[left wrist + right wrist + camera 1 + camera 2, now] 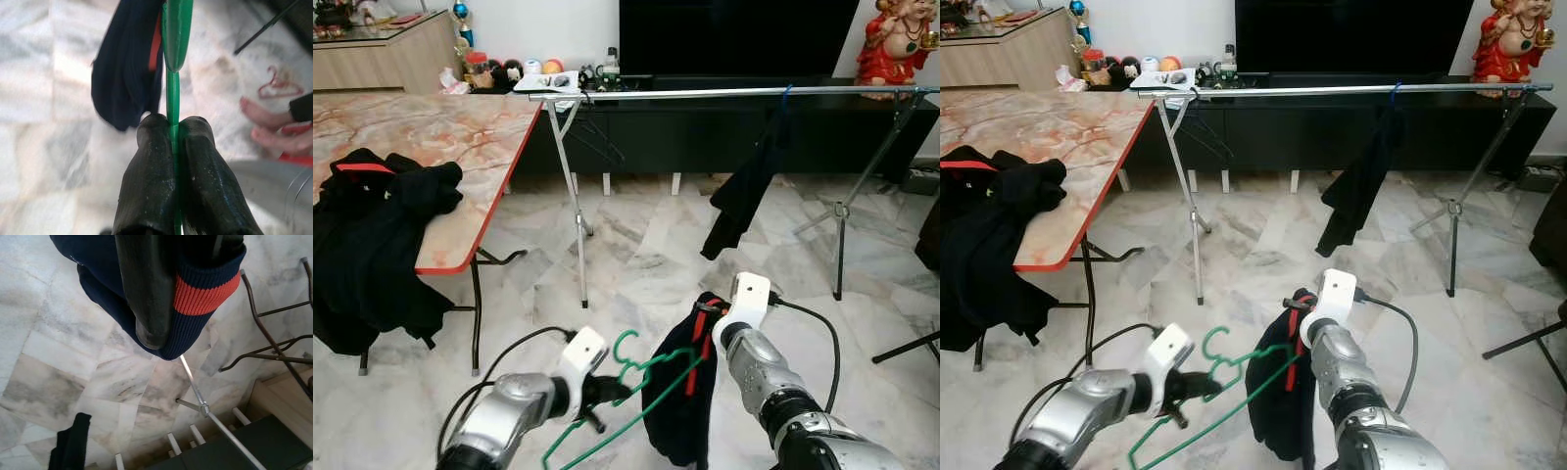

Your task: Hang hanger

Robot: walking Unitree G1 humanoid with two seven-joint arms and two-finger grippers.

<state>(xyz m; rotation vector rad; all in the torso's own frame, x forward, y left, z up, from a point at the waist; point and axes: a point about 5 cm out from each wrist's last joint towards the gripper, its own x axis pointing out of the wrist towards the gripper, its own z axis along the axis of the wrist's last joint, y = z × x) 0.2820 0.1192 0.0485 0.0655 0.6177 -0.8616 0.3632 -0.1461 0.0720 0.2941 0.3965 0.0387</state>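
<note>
The green hanger (636, 387) is high over the floor (636, 255), pinched by its wire in the left claw (172, 128), whose fingers are pressed together on it. Its hook points up just beyond that claw. A dark garment with red trim (683, 392) hangs at the hanger's far end, and the right claw (151, 293) is buried in its ribbed cuff. One black finger lies against the cloth, so it looks to be gripping the garment, though the fingers' gap is hidden.

The rail (724, 93) stands well ahead of and above both claws. Another dark garment (744, 186) already hangs from it, ahead of the right claw. A table (440, 137) with dark clothes (372, 235) lies ahead and to the left of the left claw.

To do this well, I would seat the garment on the hanger first. Then keep the left pinch firm, lift with the hook upright, and aim for bare rail left of the hung garment.
</note>
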